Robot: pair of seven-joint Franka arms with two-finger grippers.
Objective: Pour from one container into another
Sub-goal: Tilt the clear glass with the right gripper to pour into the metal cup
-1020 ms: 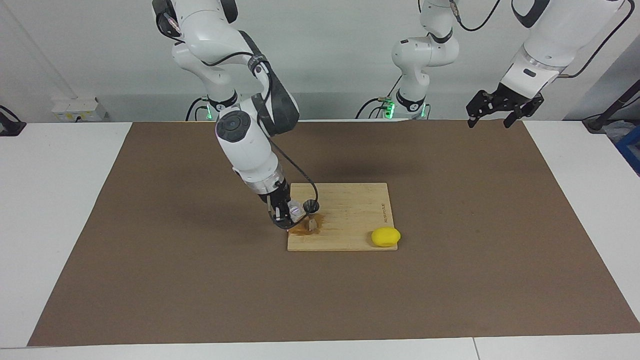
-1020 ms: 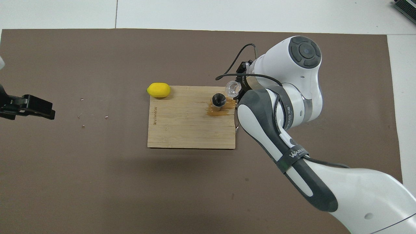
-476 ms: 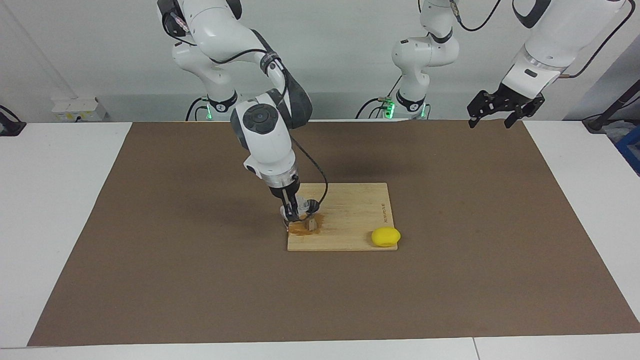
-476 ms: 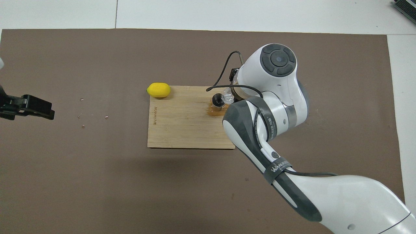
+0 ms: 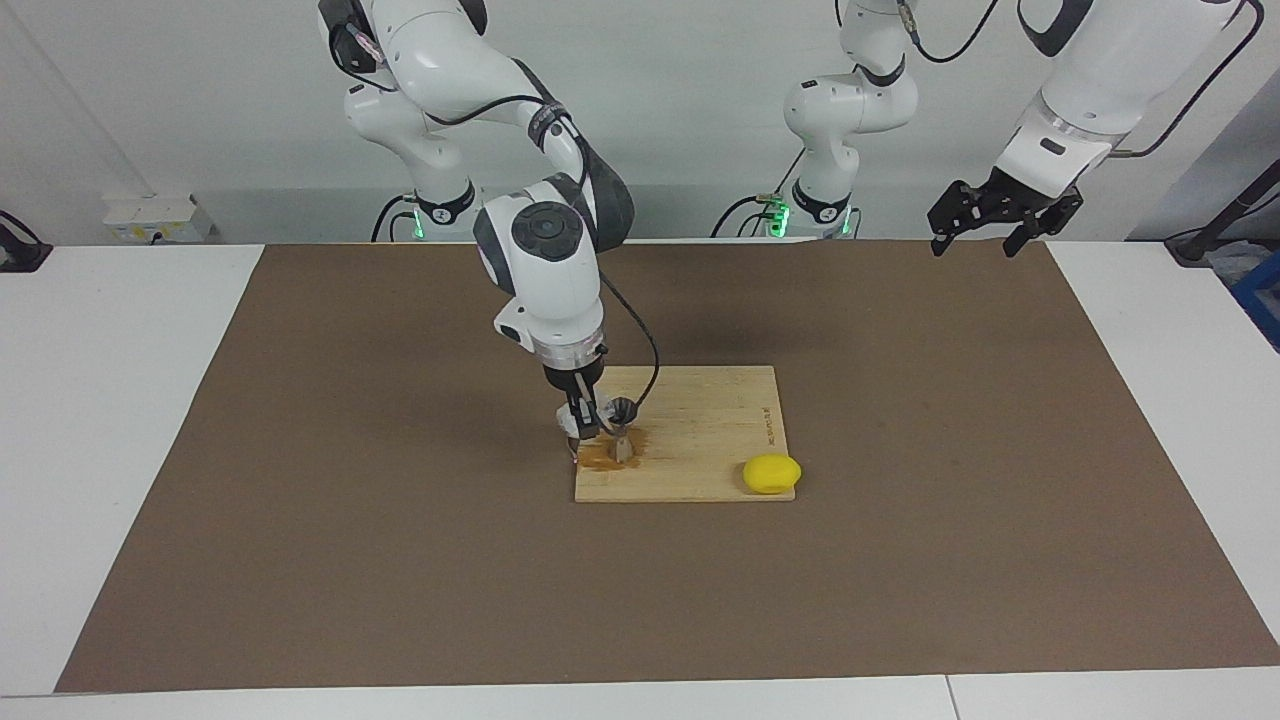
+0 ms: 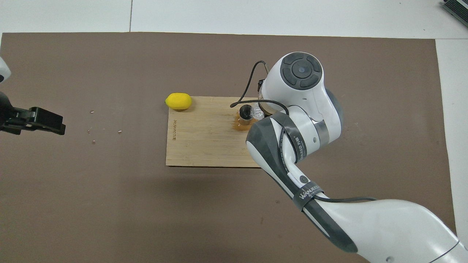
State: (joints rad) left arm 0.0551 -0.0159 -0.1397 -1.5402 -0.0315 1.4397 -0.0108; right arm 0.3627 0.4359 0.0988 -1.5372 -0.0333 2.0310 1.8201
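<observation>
My right gripper point(image 5: 584, 424) points straight down and is shut on the small clear glass cup point(image 5: 576, 426) point(image 6: 257, 112). The cup hangs low at the wooden board's point(image 5: 700, 440) edge toward the right arm's end, close beside the steel jigger point(image 5: 623, 428) point(image 6: 245, 113). I cannot tell whether the cup touches the board. The jigger stands upright on the board in a brown puddle point(image 5: 600, 458). In the overhead view the right wrist hides most of the gripper. My left gripper point(image 5: 975, 242) point(image 6: 36, 122) waits open in the air over the mat's edge at the left arm's end.
A yellow lemon point(image 5: 771, 473) point(image 6: 178, 101) lies at the board's point(image 6: 204, 142) corner farther from the robots, toward the left arm's end. A brown mat point(image 5: 300, 500) covers the table. A few small crumbs point(image 6: 93, 128) dot the mat toward the left arm's end.
The right wrist has turned a little, bringing the mouth of the tipped cup to the jigger's rim. The left gripper has hardly moved.
</observation>
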